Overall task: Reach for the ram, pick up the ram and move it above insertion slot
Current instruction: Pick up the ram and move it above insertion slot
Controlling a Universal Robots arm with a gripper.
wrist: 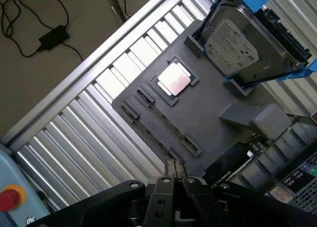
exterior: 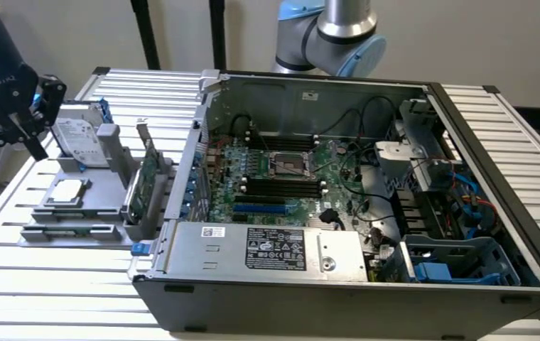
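Green ram point(exterior: 71, 229) seated lengthwise along grey tray's point(exterior: 33, 235) front edge, away from hard drive point(exterior: 73, 136). Black hand point(exterior: 35, 131) hovering above tray's rear corner (closed, empty), ram lower, toward front.

A robotics lab bench: an opened computer case point(exterior: 346, 304) on a slatted aluminium table point(exterior: 52, 284), robot arm point(exterior: 341, 32) behind.
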